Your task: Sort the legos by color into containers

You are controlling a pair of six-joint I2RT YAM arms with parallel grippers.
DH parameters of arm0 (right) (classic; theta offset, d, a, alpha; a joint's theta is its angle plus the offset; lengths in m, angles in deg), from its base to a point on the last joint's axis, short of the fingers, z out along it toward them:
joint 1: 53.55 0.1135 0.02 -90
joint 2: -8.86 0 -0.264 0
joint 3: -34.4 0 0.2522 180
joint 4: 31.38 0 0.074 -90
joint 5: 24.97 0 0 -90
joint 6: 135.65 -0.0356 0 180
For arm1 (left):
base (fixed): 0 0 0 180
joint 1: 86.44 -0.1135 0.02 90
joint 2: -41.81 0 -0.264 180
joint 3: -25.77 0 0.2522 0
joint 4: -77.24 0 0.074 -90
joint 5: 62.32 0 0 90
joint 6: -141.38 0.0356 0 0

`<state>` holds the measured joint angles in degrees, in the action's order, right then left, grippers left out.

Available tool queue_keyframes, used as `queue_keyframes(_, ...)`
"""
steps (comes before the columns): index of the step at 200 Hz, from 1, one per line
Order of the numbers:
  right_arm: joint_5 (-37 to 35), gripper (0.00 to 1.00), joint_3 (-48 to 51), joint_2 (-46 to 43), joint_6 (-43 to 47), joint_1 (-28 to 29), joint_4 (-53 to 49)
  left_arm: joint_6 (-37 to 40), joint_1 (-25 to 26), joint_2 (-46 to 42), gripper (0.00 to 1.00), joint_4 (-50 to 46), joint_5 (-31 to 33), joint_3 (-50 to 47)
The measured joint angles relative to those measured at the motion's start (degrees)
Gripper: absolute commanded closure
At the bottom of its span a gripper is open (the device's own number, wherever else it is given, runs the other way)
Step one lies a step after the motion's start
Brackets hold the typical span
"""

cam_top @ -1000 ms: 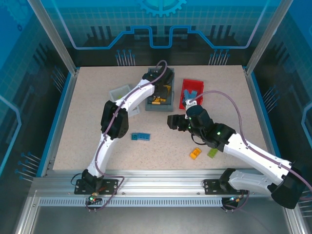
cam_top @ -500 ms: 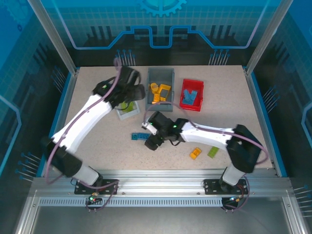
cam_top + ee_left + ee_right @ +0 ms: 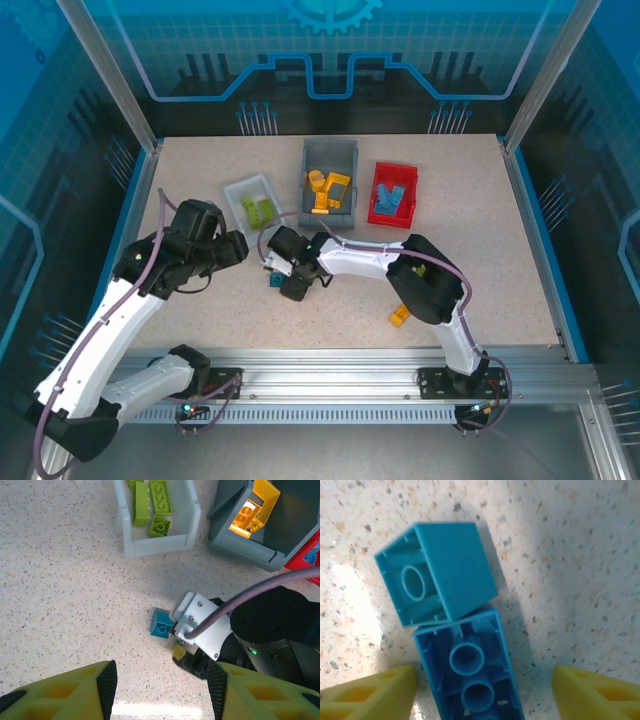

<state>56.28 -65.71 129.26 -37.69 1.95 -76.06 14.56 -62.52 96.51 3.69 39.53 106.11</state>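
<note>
Speckled counter [image 3: 480,260] carries a white bin [image 3: 160,544] of green bricks, a grey bin [image 3: 240,547] of yellow ones and a red bin [image 3: 408,175] of blue. Two blue bricks [image 3: 465,670] lie touching at 7 o'clock from the grey bin. The right fingers [image 3: 365,692] straddle them, spread and not gripping, likely bound for the red bin at 2 o'clock. The left fingers [image 3: 55,695] hang apart, empty, at 10 o'clock, leaving room.

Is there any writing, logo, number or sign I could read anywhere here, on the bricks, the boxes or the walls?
None: no word or number can be read.
The blue bricks, white box, grey box and red box look plain.
The back wall carries a gear drawing, without letters.
Any stamp on the green bricks is too small to tell.
</note>
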Motion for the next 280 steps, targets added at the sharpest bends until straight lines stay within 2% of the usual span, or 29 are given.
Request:
queue_keyframes(17, -0.2, 0.57, -0.3, 0.2, -0.4, 0.0, 0.0, -0.4, -0.1, -0.1, 0.46, -0.1, -0.4, 0.0)
queue_keyframes(34, -0.5, 0.65, 0.3, 0.0, -0.7, 0.0, 0.2, -0.4, -0.1, 0.0, 0.46, 0.0, -1.1, -0.3)
queue_keyframes(69, -1.9, 0.69, 7.0, -5.9, -3.0, -0.1, 1.8, -0.3, -0.1, 1.0, 0.46, 2.3, -5.6, -0.7)
queue_keyframes(98, -3.0, 0.69, 14.1, -17.9, -7.0, -1.7, 0.8, -0.2, 0.4, 3.7, 0.46, 7.1, -11.7, -0.6)
queue_keyframes(112, -3.4, 0.69, 16.3, -24.7, -9.9, -5.1, 0.4, -0.2, 2.5, 6.1, 0.46, 9.6, -13.4, -0.2)
queue_keyframes(128, -3.7, 0.67, 17.8, -31.4, -13.7, -12.2, 0.3, -0.2, 6.4, 9.9, 0.46, 12.4, -14.6, 1.2)
queue_keyframes(148, -5.4, 0.66, 17.3, -33.9, -18.0, -22.0, -0.3, -0.4, 11.6, 15.1, 0.46, 17.5, -14.9, 3.4)
queue_keyframes(168, -6.3, 0.66, 13.6, -30.2, -22.0, -29.5, -2.4, -0.6, 15.7, 20.7, 0.46, 21.9, -14.7, 5.9)
queue_keyframes(190, -6.5, 0.65, 4.9, -20.6, -25.2, -35.2, -4.8, -0.6, 19.1, 26.9, 0.47, 25.7, -13.6, 10.0)
queue_keyframes(232, -7.2, 0.64, -12.5, -3.0, -26.6, -38.8, -8.4, -0.3, 21.0, 33.0, 0.47, 29.6, -12.4, 15.1)
queue_keyframes(259, -7.5, 0.53, -20.2, 4.0, -26.7, -39.1, -11.0, -0.3, 21.0, 33.4, 0.47, 29.9, -11.7, 15.4)
queue_keyframes(280, -7.8, 0.4, -22.2, 5.6, -26.8, -39.2, -12.0, -0.3, 21.0, 33.4, 0.47, 30.1, -11.5, 15.3)
